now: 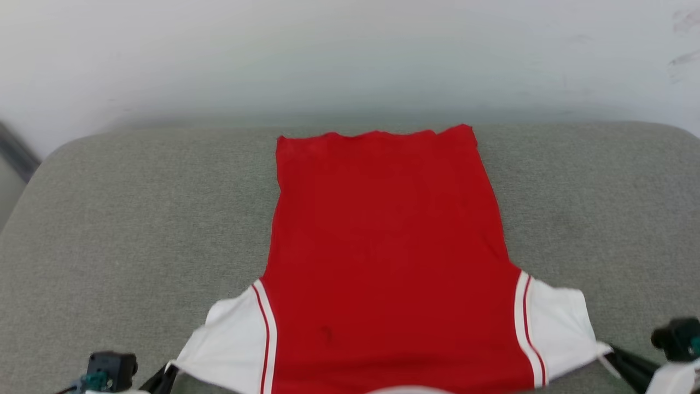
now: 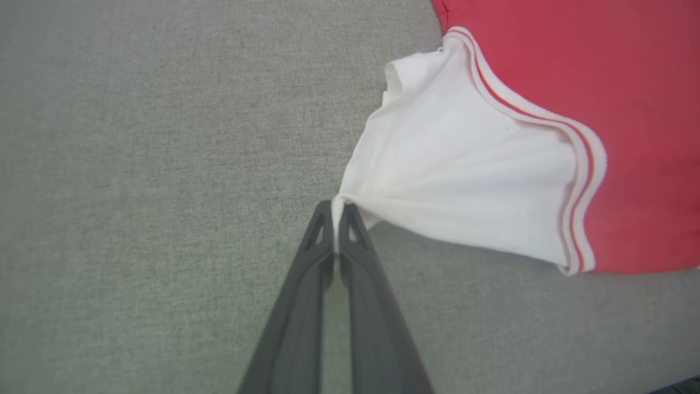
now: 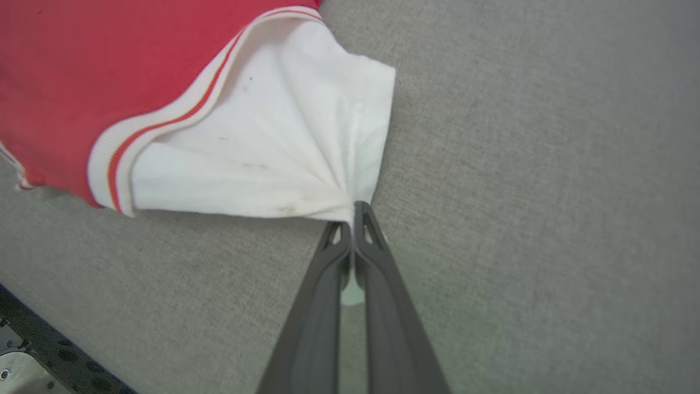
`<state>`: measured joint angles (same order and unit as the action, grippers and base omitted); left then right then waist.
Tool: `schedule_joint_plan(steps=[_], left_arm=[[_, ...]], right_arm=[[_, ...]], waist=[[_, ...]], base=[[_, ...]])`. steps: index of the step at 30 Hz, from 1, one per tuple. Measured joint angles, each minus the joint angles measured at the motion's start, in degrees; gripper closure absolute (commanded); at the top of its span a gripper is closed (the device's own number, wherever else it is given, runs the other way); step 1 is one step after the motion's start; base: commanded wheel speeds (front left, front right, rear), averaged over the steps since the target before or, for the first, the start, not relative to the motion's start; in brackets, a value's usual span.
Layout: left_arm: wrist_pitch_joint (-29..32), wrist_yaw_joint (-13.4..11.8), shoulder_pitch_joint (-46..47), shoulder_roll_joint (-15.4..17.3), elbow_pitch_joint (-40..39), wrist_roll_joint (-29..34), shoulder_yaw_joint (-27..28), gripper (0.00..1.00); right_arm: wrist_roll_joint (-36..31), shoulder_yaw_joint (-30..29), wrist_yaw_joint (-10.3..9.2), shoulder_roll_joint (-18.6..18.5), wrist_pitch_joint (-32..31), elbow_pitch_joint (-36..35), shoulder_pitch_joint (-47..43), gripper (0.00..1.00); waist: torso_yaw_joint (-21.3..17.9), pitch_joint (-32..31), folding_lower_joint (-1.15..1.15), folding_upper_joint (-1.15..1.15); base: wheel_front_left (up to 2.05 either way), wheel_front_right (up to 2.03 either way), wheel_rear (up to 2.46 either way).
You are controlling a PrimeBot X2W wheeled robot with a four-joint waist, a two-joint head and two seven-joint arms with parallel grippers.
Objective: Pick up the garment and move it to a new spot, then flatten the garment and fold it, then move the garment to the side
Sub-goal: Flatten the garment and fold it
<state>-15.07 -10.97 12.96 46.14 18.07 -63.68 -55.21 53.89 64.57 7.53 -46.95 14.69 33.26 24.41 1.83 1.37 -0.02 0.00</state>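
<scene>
- Nearest, left gripper (image 2: 334,210): clamps jaws tight on the corner of one white sleeve (image 2: 465,164), gathering it into fan pleats.
- Likewise right gripper (image 3: 353,210): pinches the other white sleeve (image 3: 273,137), jaws pressed together on its corner.
- Largest, grey padded worktop (image 1: 109,219): carries the lot.
- On it, garment (image 1: 383,235): lies spread flat mid-worktop, plain red side up, hem far, sleeves near.
- Smallest, striped trim (image 1: 266,328): edges each sleeve seam.

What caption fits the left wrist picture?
Shut jaws of the left gripper pinch the garment by its white sleeve.
</scene>
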Motion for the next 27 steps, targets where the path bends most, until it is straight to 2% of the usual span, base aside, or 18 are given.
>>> schedule_joint_plan(steps=[6,12,13,14,19,24,27], left_arm=[[0.0,-1.7,-5.7,1.0,-3.5,1.1,3.2,1.00],[0.0,-2.7,-7.7,0.9,-4.9,3.1,4.2,1.00],[0.0,-2.8,-7.7,0.7,-5.1,3.2,4.5,1.00],[0.0,-2.9,-7.6,0.7,-5.4,3.8,4.7,1.00],[0.0,-3.4,-5.7,0.0,-8.0,5.6,5.8,1.00],[0.0,-5.8,-4.0,0.2,-11.9,9.0,5.7,1.00],[0.0,-6.9,-2.4,-0.1,-14.4,10.1,5.9,1.00]], right_arm=[[-0.6,-7.1,0.01,-2.3,0.3,-3.6,-11.2,1.00],[-3.0,-13.0,0.01,-1.9,-3.4,-6.1,-16.7,1.00],[-3.4,-14.6,0.01,-1.6,-3.7,-6.3,-16.7,0.69],[-4.3,-16.0,0.01,-1.4,-4.2,-6.4,-16.7,0.00],[-6.2,-24.2,0.00,-1.0,-8.2,-10.3,-15.7,0.00],[-7.2,-36.3,-0.03,-5.4,-12.2,-18.0,-9.5,0.00],[-10.0,-41.6,-0.02,-6.5,-15.9,-22.6,-4.6,0.00]], waist=[[0.9,-0.2,0.00,0.00],[1.0,0.7,0.01,0.00],[1.0,0.8,0.01,0.00],[1.1,0.9,0.01,0.00],[1.5,2.4,0.01,0.00],[2.2,4.2,0.01,0.00],[2.9,5.9,0.02,0.00]], base=[[0.00,0.00,0.00],[0.00,0.00,0.00],[0.00,0.00,0.00],[0.00,0.00,0.00],[0.00,0.00,0.00],[0.00,0.00,0.00],[0.00,0.00,0.00]])
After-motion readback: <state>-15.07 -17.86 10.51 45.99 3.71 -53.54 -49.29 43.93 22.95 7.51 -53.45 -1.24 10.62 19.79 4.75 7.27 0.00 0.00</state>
